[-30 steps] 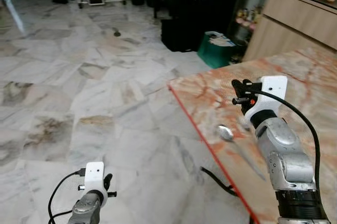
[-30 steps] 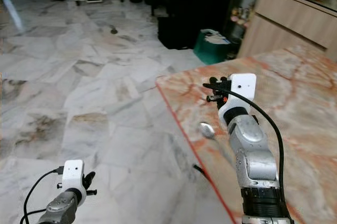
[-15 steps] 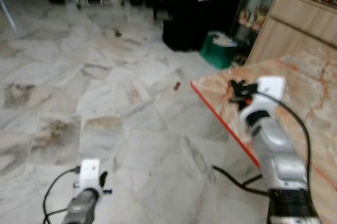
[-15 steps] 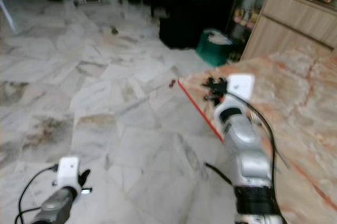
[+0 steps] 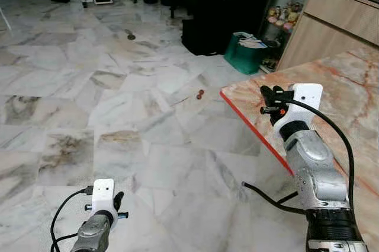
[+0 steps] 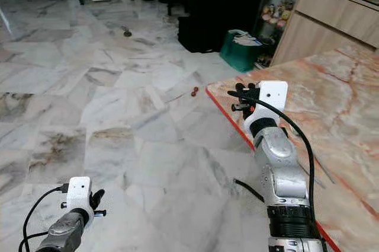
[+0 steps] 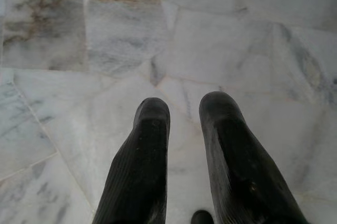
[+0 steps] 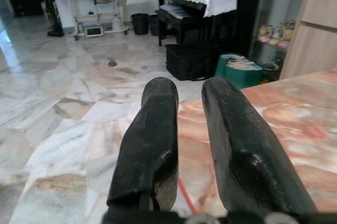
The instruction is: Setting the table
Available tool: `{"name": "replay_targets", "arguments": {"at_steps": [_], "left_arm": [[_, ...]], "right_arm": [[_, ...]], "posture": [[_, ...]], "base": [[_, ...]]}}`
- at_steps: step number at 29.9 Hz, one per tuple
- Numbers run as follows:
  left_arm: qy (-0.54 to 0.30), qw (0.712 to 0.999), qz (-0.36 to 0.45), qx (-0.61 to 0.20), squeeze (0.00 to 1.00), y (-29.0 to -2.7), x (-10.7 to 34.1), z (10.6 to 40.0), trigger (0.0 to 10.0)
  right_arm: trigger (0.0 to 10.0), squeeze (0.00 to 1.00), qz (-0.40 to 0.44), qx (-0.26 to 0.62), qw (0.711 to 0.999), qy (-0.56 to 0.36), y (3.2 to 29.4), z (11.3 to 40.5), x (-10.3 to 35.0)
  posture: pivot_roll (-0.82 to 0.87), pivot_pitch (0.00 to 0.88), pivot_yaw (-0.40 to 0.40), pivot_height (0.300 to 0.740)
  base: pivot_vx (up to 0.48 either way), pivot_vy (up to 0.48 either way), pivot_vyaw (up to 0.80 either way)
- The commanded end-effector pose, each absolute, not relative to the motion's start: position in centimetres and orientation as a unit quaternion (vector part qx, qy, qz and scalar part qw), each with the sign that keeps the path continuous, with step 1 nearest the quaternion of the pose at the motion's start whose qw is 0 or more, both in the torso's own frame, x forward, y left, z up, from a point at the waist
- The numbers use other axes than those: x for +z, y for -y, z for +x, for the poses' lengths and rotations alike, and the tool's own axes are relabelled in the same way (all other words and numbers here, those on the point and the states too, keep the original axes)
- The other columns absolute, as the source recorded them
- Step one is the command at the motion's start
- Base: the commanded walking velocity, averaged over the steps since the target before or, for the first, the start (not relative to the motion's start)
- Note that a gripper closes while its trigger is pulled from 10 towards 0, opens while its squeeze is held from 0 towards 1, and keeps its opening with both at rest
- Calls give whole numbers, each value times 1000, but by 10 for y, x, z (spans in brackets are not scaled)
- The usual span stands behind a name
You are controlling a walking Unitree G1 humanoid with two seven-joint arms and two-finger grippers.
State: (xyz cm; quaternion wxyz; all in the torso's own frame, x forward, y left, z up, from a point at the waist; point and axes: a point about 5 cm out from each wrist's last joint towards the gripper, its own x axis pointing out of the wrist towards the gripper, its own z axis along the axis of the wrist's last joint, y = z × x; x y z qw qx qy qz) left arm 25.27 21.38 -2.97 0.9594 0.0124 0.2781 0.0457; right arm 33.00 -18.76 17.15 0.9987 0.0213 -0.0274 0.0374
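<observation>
Marble table corner, both grippers empty

Right gripper (image 6: 238, 99) raised over the corner of the pink marble table (image 6: 331, 109), fingers narrowly apart, holding nothing. Left gripper (image 7: 184, 124) hangs low over the floor (image 5: 118, 86), narrow gap, empty

Bright, even daylight, sharp frames, soft glare on marble floor (image 5: 118, 86).
</observation>
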Motion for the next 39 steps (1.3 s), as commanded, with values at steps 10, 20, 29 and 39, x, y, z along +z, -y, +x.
{"name": "replay_targets", "arguments": {"at_steps": [10, 20, 29, 39], "left_arm": [[-288, 957, 6, 40, 0, -211, -33, 250, 10000], [-288, 957, 5, 40, 0, -211, -33, 250, 10000], [-288, 957, 5, 40, 0, -211, -33, 250, 10000], [-295, 954, 6, 44, 0, -213, -35, 247, 10000]], "right_arm": [[10000, 0, 24, 5, 999, 35, 199, 332, 174], [10000, 0, 24, 4, 999, 35, 199, 333, 174], [10000, 0, 24, 4, 999, 36, 199, 333, 174], [10000, 0, 52, -33, 997, 51, 205, 340, 182]], "posture": [[112, 0, -26, 727], [112, 0, -26, 727], [112, 0, -26, 727], [122, 0, -36, 727]], "base": [[168, 0, 0], [240, 0, 0], [240, 0, 0], [51, 0, -217]]}}
